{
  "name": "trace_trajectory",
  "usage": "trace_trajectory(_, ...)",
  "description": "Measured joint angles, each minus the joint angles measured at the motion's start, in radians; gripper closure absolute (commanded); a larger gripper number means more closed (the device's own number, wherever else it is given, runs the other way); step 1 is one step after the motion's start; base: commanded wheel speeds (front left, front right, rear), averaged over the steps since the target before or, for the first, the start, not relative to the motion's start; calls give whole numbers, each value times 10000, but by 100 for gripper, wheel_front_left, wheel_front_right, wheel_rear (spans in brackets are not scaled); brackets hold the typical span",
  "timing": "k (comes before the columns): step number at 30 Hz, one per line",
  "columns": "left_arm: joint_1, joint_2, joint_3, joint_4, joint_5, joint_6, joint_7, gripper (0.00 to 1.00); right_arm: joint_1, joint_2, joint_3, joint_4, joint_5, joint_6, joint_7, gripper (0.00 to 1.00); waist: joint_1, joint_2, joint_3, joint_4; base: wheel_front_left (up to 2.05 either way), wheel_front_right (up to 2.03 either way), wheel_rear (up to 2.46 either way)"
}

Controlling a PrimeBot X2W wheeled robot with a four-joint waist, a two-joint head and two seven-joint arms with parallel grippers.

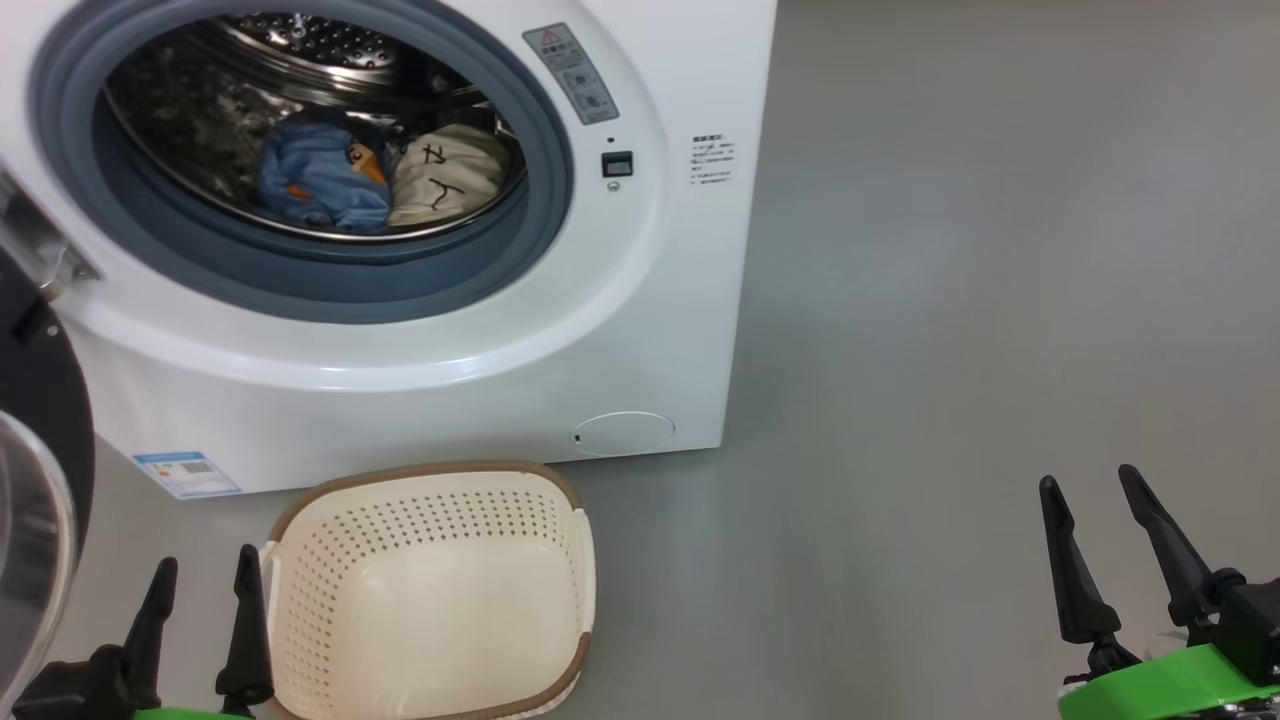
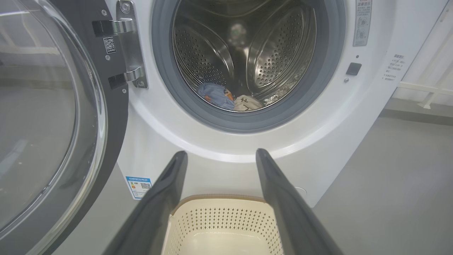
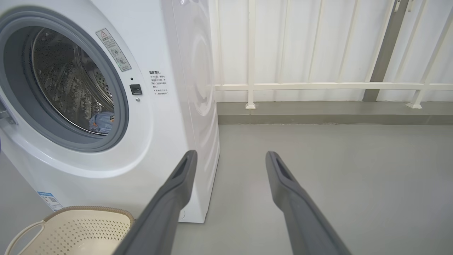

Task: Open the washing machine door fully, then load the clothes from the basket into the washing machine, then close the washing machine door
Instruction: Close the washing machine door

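Left gripper (image 1: 206, 558): your left fingers stand apart and hold nothing, at the basket's left rim.
Right gripper (image 1: 1088, 477): its fingers are spread too and empty, over bare floor (image 1: 1000, 300) well to the right of the machine.
Clothes (image 1: 380, 180): you can see a light blue garment with orange print and a cream one with black marks, side by side at the bottom of the drum (image 1: 300, 40).
Basket (image 1: 430, 478): it sits on the floor just in front of the washing machine (image 1: 450, 390), below the opening, and its bare bottom shows.
Washing machine door (image 1: 45, 420): it is swung open to the left, with its black rim and glass close beside your left gripper.
In the way: the basket lies between your left gripper and the machine front, and the open door flanks that gripper on its left.
Left wrist view: this one shows you the steel hinge (image 2: 129, 46) and a QR label (image 2: 109, 45) on the door's inner rim.
Right wrist view: here you get the machine's side panel and a white railing (image 3: 318, 86) along the wall behind.
Writing: you have a grey warning sticker (image 1: 570, 72) with a red triangle, a block of small print (image 1: 712, 160) beside the latch socket (image 1: 617, 163), and a blue label sticker (image 1: 187, 473) low on the front. None of the text is legible.
Filter cap (image 1: 622, 433): it is round and sits low on the right of the front.
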Motion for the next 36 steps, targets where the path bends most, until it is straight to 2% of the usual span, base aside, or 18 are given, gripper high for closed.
trace_trajectory(12, 156, -495, 608, -96, 4, 0, 0, 0, -64, -291, 811, 21, -10, 0, 0, 0, 0, 0, -17, 1016, 0, 0, 0)
trace_trajectory(19, 432, -769, 821, -111, 33, 0, 0, 0, -312, -489, 1315, 132, 0, 0, 0, 0, 0, 0, -68, 2034, 0, 0, 0)
trace_trajectory(26, 621, -853, 972, -109, 31, 0, 0, 0, -420, -594, 1885, 274, 15, 0, 0, 0, 0, 0, -145, 3167, 0, 0, 0)
trace_trajectory(36, 824, -876, 1018, -107, -65, 0, 0, 0, -598, -598, 2151, 337, 100, 0, 0, 0, 0, 0, -236, 4557, 0, 0, 0)
